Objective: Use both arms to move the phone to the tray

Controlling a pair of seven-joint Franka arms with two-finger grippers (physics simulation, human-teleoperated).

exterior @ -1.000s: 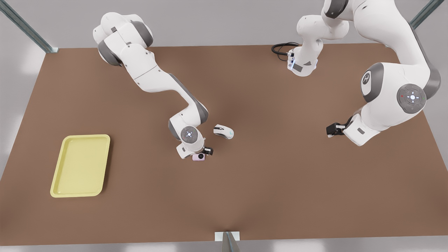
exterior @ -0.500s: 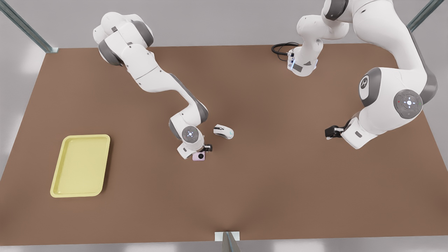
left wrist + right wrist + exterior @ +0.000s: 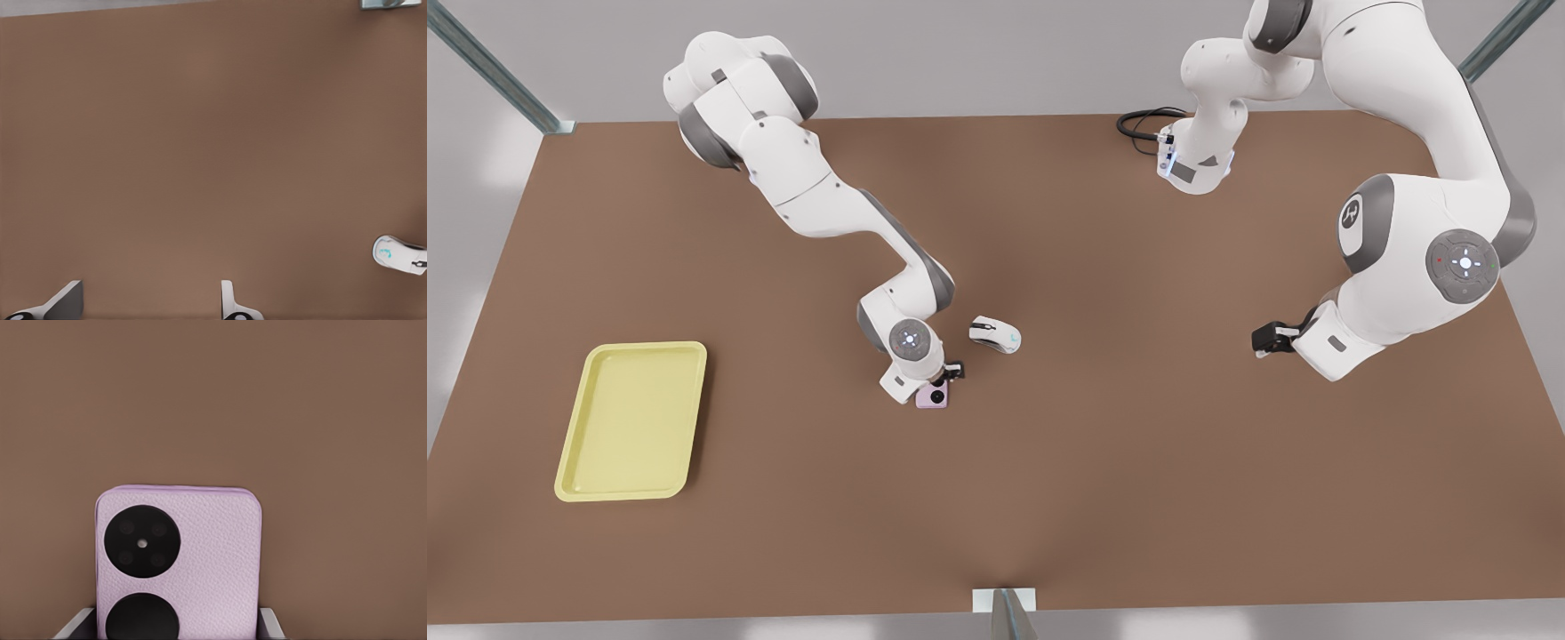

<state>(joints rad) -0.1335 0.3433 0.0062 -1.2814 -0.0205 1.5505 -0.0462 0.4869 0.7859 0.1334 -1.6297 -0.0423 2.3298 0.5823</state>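
Item: phone (image 3: 933, 397), pale pink with two black circles on its face, lay flat on the brown worktop (image 3: 1103, 462) near the middle, well apart from the yellow tray (image 3: 631, 420) at the front view's left. Item: right claw (image 3: 945, 380), poised directly over the phone; in the right wrist view the phone (image 3: 178, 563) sat between the two fingertips (image 3: 75, 625), one on each long edge, jaws close beside the edges, though whether they gripped could not be told. Item: left claw (image 3: 1264, 340), at the front view's right, well apart from the phone, jaws spread wide with nothing between them, fingertips (image 3: 61, 303) over bare worktop; this arm waited. Item: white mouse (image 3: 995, 334), just beside the right arm's wrist, not part of the task. Handling note, as judgement: the grasp step looked to be in hand; the pinch should be kept centred on the phone's long edges, closed squarely and firmly before lifting, and the lift kept straight up to clear the mouse.
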